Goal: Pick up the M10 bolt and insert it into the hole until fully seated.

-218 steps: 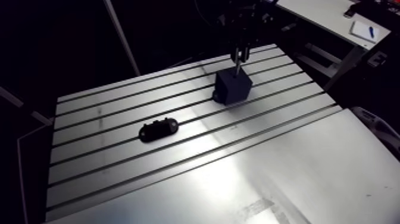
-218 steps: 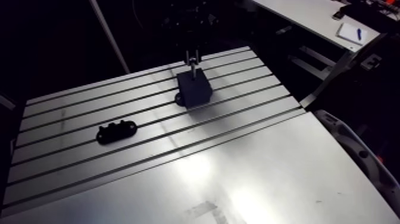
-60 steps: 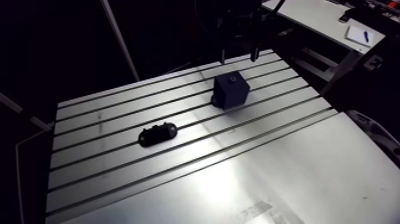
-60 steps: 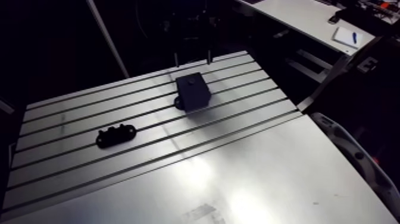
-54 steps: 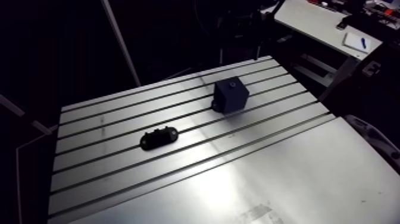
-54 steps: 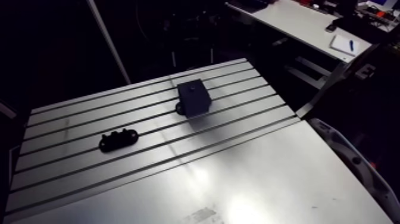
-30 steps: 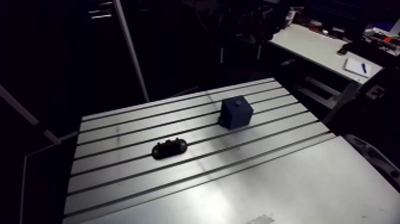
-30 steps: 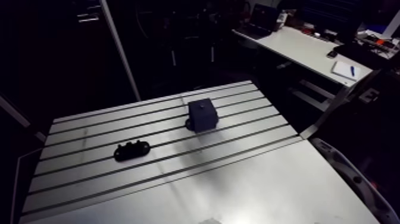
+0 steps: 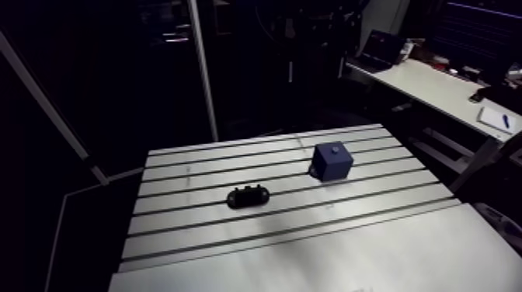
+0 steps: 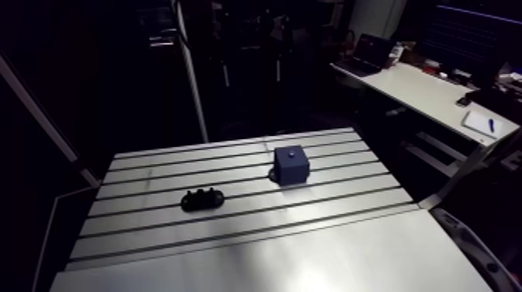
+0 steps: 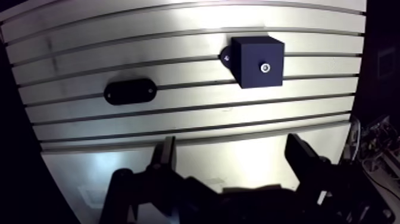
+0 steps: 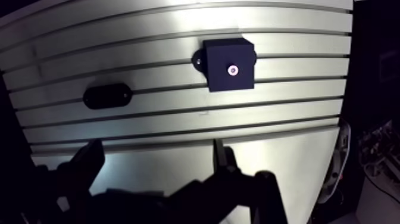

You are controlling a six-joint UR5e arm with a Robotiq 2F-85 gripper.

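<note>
You look done: the bolt (image 11: 265, 68) seems seated in the block (image 11: 250, 44), and the gripper (image 11: 231, 146) hangs wide open, empty

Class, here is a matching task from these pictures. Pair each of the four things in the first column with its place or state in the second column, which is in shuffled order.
Column one:
1. bolt
2. block
3. oval holder
4. gripper

Column two:
A. open, holding nothing, up above the table
B. sunk into the top of the block, only its head showing
C. low and black, lying on the table apart from the block
D. dark blue, standing on the slotted table

Pairs: 1-B, 2-D, 3-C, 4-A.
</note>
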